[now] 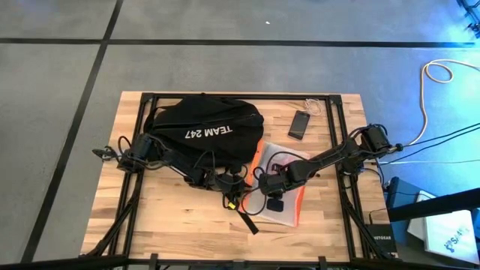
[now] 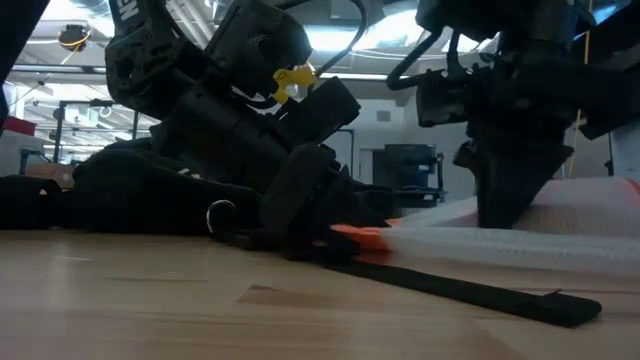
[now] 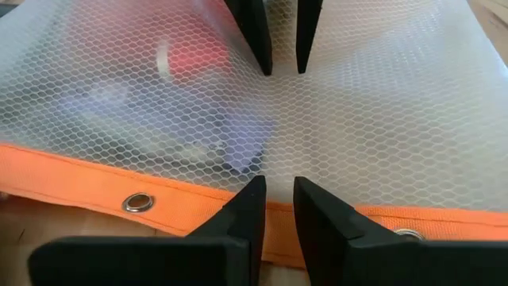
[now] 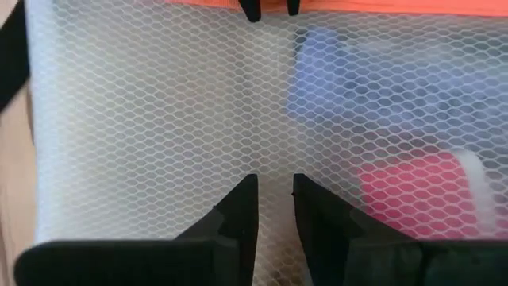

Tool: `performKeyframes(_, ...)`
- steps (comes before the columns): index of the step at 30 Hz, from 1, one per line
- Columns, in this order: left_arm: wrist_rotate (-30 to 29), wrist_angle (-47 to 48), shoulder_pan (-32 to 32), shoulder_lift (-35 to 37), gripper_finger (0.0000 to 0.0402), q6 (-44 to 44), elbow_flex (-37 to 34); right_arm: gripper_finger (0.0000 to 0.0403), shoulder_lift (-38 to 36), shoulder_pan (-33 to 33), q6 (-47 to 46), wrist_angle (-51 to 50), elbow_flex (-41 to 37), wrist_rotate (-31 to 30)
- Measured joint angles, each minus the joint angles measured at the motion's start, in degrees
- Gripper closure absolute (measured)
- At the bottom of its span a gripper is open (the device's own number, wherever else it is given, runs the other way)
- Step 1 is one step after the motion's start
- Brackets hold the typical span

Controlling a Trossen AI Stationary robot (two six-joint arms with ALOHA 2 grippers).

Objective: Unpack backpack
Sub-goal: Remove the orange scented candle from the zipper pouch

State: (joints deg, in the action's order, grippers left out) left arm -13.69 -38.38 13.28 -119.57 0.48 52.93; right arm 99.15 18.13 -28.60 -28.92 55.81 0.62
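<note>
Your backpack [image 1: 204, 129] lay on the table [image 1: 165, 217] with its mouth toward a clear mesh pouch [image 1: 283, 196] with an orange border, which sat just beside it. A phone [image 1: 299, 124] lay near the backpack's far side, apart from the pouch.

Your left gripper [image 3: 278, 202] sat at the pouch's orange edge, fingers [image 3: 242, 214] nearly together, apparently pinching the border. Your right gripper [image 4: 274, 202] stood on the mesh mid-pouch, fingers nearly together on the film.

Risks, as judged:
- Both grips looked thin; slick mesh could slip free on a lift.
- Opposed pulls could stretch or tear the mesh.
- Loose contents, red and blue shapes, could shift and tip the pouch.
- A backpack strap [image 1: 246, 215] lay close by; it could snag and drag the backpack.
</note>
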Motion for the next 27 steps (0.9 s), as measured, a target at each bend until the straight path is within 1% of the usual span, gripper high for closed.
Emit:
performKeyframes(11, 0.4, -0.4, 0.0, 0.0, 0.0350, 0.1, 0.0, 0.0338, 0.0, -0.1, 0.1, 3.8, -0.1, 0.0)
performKeyframes(15, 0.9, -4.9, 0.0, 0.0, 0.0341, -0.3, 0.0, 0.0338, 0.0, -0.1, 0.6, 7.6, -0.1, 0.0)
performKeyframes(19, 2.2, -8.8, 0.1, 0.0, 0.0310, -0.6, 0.1, 0.0338, 0.0, -0.1, 3.8, 10.4, -0.1, 0.0)
performKeyframes(23, 5.3, -7.6, 0.1, -0.3, 0.0266, -1.7, 1.8, 0.0339, 0.1, -0.1, 5.9, 11.0, -0.1, 0.0)
performKeyframes(27, 5.3, -5.4, 0.1, -2.4, 0.0216, -1.6, 4.8, 0.0339, 0.1, -0.1, 6.4, 10.3, 0.0, 0.0)
